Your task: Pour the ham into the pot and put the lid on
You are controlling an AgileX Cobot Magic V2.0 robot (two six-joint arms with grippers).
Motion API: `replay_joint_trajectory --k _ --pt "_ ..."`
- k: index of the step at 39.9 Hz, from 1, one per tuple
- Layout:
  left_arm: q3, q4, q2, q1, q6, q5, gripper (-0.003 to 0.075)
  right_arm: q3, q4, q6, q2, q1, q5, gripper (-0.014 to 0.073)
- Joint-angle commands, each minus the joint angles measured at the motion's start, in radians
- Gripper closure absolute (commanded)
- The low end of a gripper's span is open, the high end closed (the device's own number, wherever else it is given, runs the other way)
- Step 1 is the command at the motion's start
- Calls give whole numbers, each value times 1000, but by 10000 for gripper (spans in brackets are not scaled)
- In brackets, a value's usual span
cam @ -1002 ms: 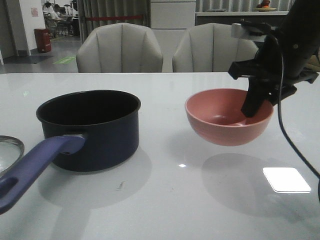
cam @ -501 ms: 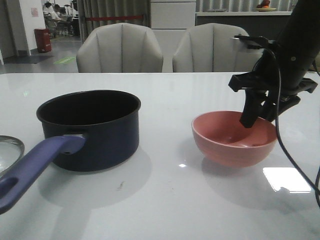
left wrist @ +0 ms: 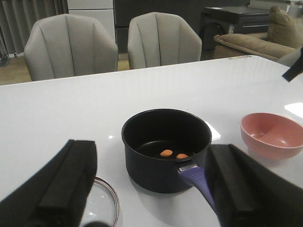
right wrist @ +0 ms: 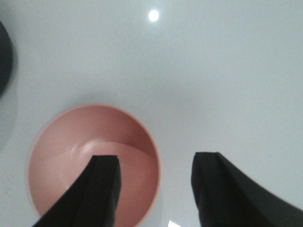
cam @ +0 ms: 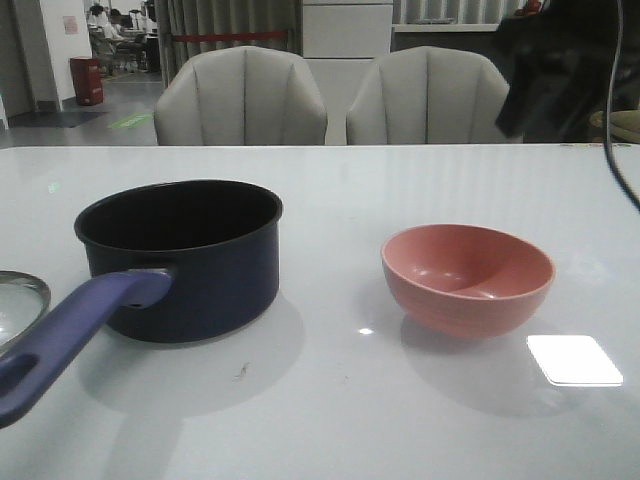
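While the pot (cam: pixel 180 258) stands on the white table (cam: pixel 330 410), two ham (left wrist: pixel 166 153) chunks lie inside it on its black floor. The lid (cam: pixel 20 303) lies flat just left of the pot; the pink bowl (cam: pixel 467 277) sits upright to its right. The right gripper (right wrist: pixel 154 189) hangs released over the bowl, and the left gripper (left wrist: pixel 151 189) is spread wide before the pot.

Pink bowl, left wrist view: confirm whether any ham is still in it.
No: the pink bowl looks empty, and two ham pieces lie in the pot.

Right gripper (right wrist: pixel 154 189) hangs high, jaws spread wide and holding nothing; left gripper (left wrist: pixel 151 189) sits high, jaws wide apart too, empty.
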Motion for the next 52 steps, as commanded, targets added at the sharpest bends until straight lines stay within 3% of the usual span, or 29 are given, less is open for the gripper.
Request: replay_joint_trajectory --k 1,17,36,48,52 --pt "-26 -5 13 -8 -3 -76 209 10 25 -9 -155 6 -69 139" --pt "-26 -5 13 -8 -3 -76 209 513 64 -11 -735 60 -527 139" --pt "-26 -5 13 -8 -3 -76 209 1004 99 -10 -1466 60 -583 139" --pt "-26 -6 13 -8 -3 -76 209 1134 99 -10 -1549 60 -693 150" --pt "-26 -6 13 -8 -3 -76 209 1139 99 -10 -1549 60 -684 249"
